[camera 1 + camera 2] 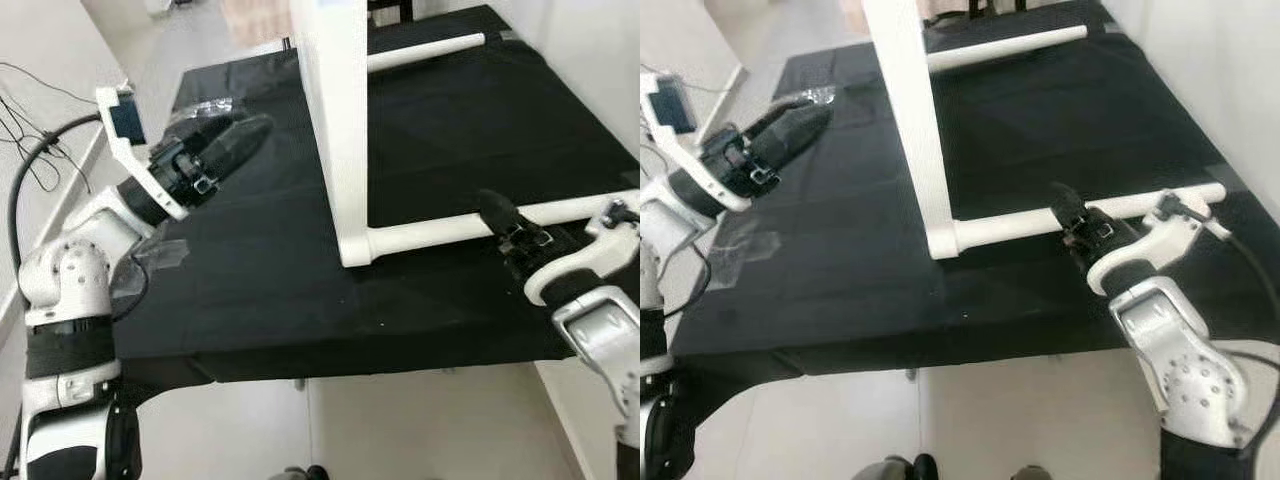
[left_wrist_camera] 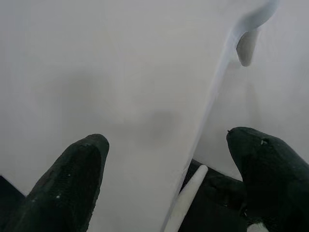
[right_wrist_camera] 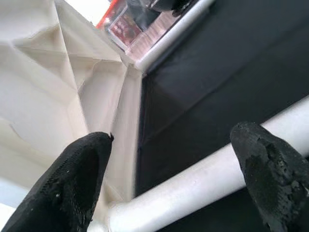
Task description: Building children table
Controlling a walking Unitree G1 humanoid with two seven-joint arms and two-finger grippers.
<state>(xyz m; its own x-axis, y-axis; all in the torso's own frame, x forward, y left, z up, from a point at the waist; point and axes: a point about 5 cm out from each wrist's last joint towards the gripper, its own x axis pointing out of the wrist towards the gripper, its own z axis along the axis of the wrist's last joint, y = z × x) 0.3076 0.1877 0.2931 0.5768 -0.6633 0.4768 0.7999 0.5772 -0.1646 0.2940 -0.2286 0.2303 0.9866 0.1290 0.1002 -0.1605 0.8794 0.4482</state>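
Nearest the head camera, the right gripper reaches in over the black mat with its two black fingers spread apart, straddling the near white leg of the table where it lies along the mat; the wrist view shows the round tube passing between the fingertips, but nothing is clamped. From there the leg runs into the corner of the white tabletop, which stands on its edge on the mat, ribbed underside facing the right arm, with a second leg sticking out from its far corner. On the other side, the left gripper hovers just beside the smooth face of the panel, fingers also apart. The piece looks like moulded plastic: probably light and stiff, glossy and so rather slippery, and easy to topple while balanced on edge. A sound hold would be around the leg close to its socket, with the left fingers steadying the panel's flat face or edge. Clear tape is stuck down near the mat's left border.
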